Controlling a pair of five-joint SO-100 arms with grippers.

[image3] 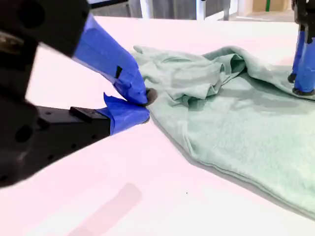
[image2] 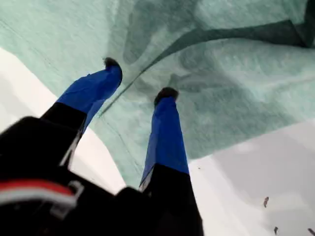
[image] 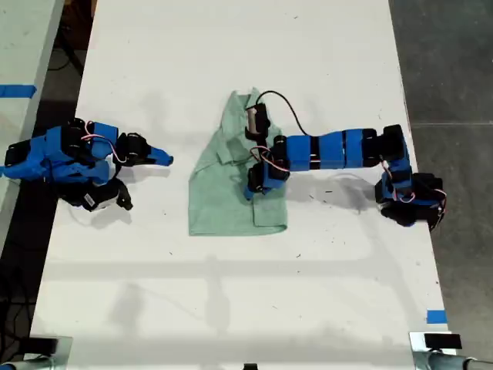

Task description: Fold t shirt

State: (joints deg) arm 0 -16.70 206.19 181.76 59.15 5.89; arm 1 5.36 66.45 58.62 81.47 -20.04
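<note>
While the jaws of my first gripper (image2: 139,78) are held partly apart, both dark tips are pressed down onto the t shirt (image2: 231,64), with a raised crease of fabric seen running between them; nothing is yet pinched. The garment is spread directly under and ahead of those tips, and bare white table (image2: 275,167) is seen behind them. In the exterior view, the t shirt (image: 223,189) is shown lying mid-table, its narrow end bunched. My second gripper (image3: 142,105) is seen with its jaws nearly closed and empty, just short of the rumpled shirt edge (image3: 170,93) lying ahead of its tips. The cloth is judged light, soft and limp, likely to slide and wrinkle on the smooth table rather than hold a shape. A hold is best taken at a hem or corner, pinched through the layers, so the fold can be dragged over flat.
</note>
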